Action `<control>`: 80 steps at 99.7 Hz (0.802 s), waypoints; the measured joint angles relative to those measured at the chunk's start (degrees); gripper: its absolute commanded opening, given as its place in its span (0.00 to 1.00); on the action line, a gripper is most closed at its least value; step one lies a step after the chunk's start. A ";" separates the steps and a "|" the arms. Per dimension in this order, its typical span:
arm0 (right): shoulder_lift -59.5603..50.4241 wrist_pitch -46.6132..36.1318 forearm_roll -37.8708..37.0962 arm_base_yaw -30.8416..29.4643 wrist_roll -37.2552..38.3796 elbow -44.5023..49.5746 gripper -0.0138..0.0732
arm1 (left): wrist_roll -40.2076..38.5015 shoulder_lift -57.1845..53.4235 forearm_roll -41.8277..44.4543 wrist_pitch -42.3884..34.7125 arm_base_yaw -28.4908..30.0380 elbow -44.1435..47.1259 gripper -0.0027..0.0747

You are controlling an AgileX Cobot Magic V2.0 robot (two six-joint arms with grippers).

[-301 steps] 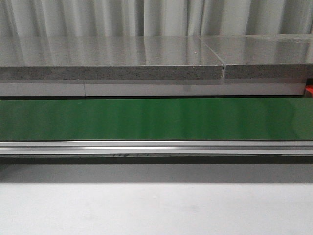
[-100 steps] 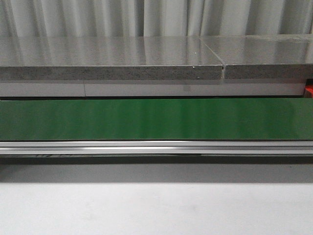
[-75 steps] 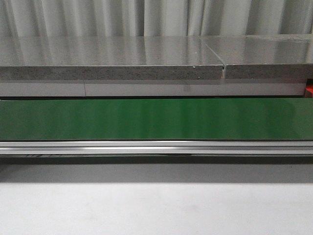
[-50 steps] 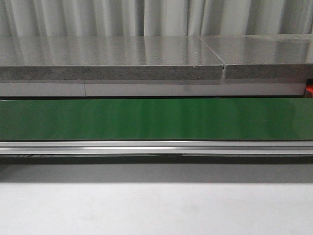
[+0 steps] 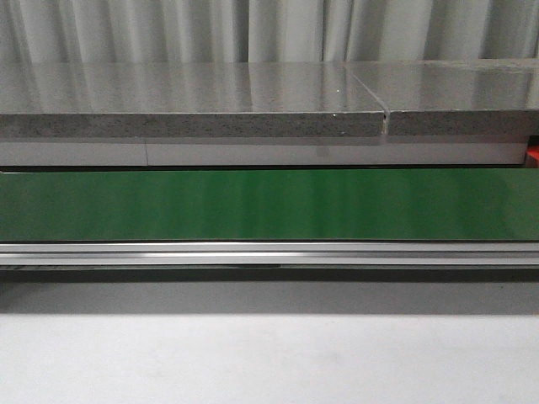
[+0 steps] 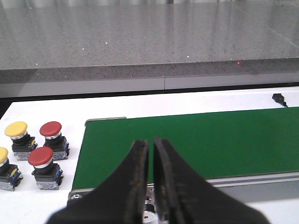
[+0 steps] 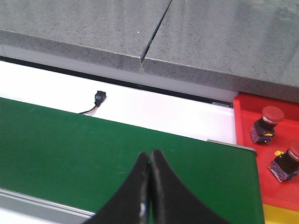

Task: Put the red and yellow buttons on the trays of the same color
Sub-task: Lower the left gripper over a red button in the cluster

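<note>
Conveyor belt [image 5: 269, 204] runs left-right across the worktop [image 5: 269, 358], stone slab [image 5: 185, 97] behind it. Off belt's left end: four buttons [image 6: 35, 149] clustered on the worktop. Off belt's right end: tray [image 7: 243, 140] holding two buttons [image 7: 276, 142]. Small connector [image 7: 99, 97] behind belt, near slab seam.

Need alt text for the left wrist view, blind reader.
The left gripper, fingers nearly shut and holding nothing, hangs over the near edge of a bare green conveyor belt. Beside the belt's end, two red buttons and two yellow buttons stand on a white surface.
</note>
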 measured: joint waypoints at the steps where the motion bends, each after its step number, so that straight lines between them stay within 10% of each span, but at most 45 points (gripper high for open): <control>1: 0.00 0.00 0.00 0.00 0.00 0.00 0.08 | 0.00 0.00 0.00 0.00 0.00 0.00 0.33; 23: 0.00 0.00 0.00 0.00 0.00 0.00 0.08 | 0.00 0.00 0.00 0.03 0.00 0.00 0.83; 50: 0.00 0.00 0.00 0.00 0.00 0.00 0.08 | -1.89 0.27 2.20 0.12 0.00 0.00 0.84; 80: 0.00 0.00 0.00 0.00 0.00 0.00 0.08 | -28.50 13.97 20.76 2.23 3.71 -8.58 0.84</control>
